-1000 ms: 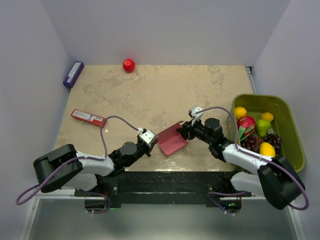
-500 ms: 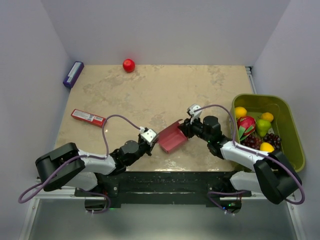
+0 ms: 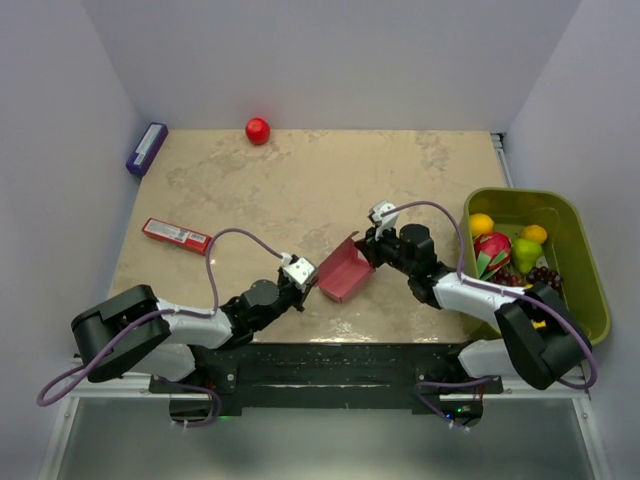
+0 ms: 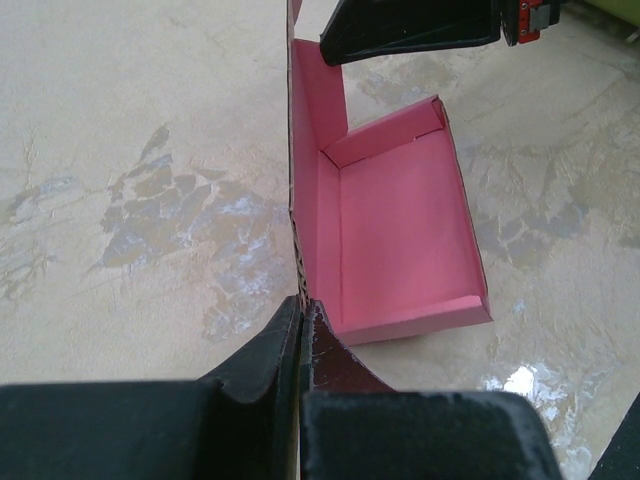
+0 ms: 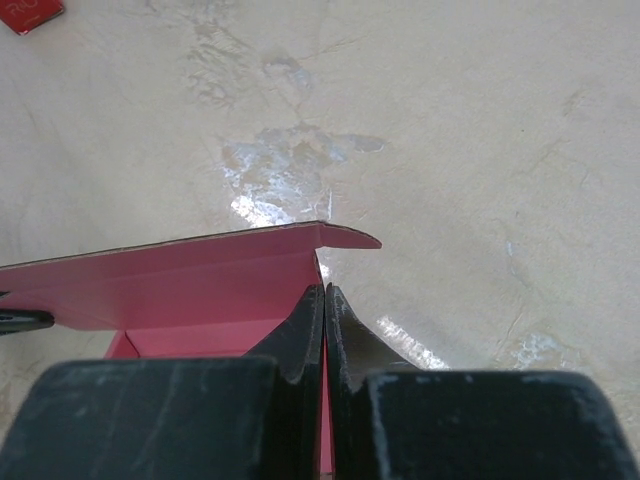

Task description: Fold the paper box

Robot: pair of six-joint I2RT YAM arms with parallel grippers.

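The pink thin-card paper box (image 3: 343, 272) looks light and crease-prone, so left gripper (image 4: 301, 325) and right gripper (image 5: 324, 300) each clamp closed on an upright wall.

My desk (image 3: 300, 190) has a beige, marbled top with a light sheen. The pink paper box (image 3: 342, 272) sits on it near the middle of the near edge, open side up, with one flap raised. A flat red packet (image 3: 176, 235) lies to the left, well apart from the box. At the far left corner lies a purple box (image 3: 147, 149), and a small red ball (image 3: 258, 130) rests by the far edge. A green tub (image 3: 583, 250) stands at the right edge.
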